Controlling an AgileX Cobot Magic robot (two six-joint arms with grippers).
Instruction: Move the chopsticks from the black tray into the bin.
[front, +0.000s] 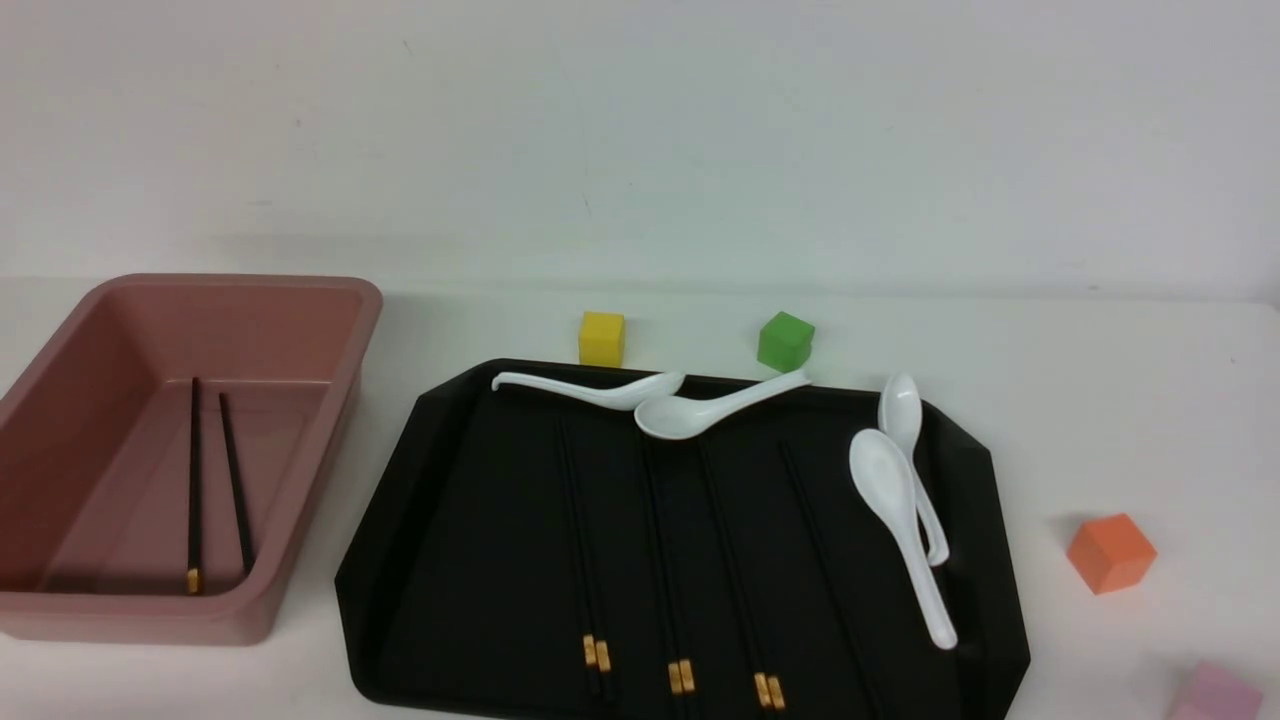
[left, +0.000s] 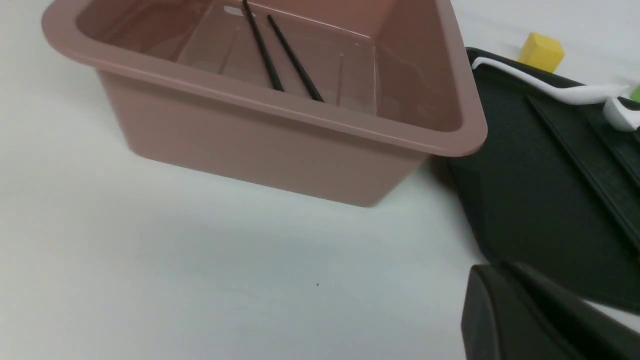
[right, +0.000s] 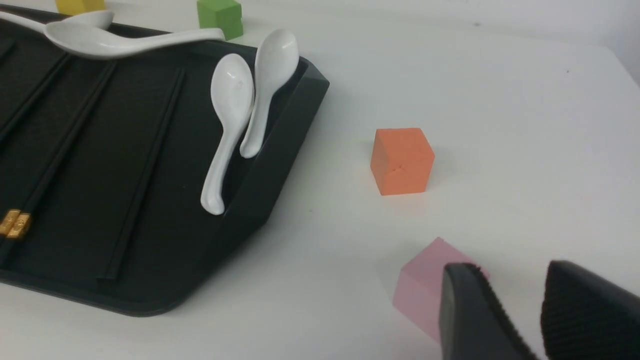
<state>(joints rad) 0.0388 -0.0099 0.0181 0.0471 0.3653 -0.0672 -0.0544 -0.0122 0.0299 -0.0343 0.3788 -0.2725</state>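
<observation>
Bin: the pink-brown bin (front: 300, 480) sits on the white surface (front: 1100, 400) at the robot's left, just beside the black tray (front: 470, 520); two chopsticks (front: 215, 480) lie side by side on its floor, one gold band visible at the near end.
Tray chopsticks: three banded pairs (front: 660, 560) lie lengthwise on the tray, gold bands toward the robot; another black stick (front: 820, 560) lies to their right (its near end runs out of the front view).
Soup spoons: two white spoons (front: 650, 400) rest across the tray's far rim, touching; two more (front: 905, 500) lie by its right rim, one partly over the other.
Blocks: a yellow cube (front: 601, 338) and a green cube (front: 785, 341) stand behind the tray; an orange cube (front: 1111, 552) and a pink block (right: 425, 290) stand off to the right.
Left gripper (left: 530, 320): low over bare surface near the bin's corner; only a dark part shows, with the jaws shut.
Right gripper (right: 520, 320): jaws slightly parted, empty, just beside the pink block.
</observation>
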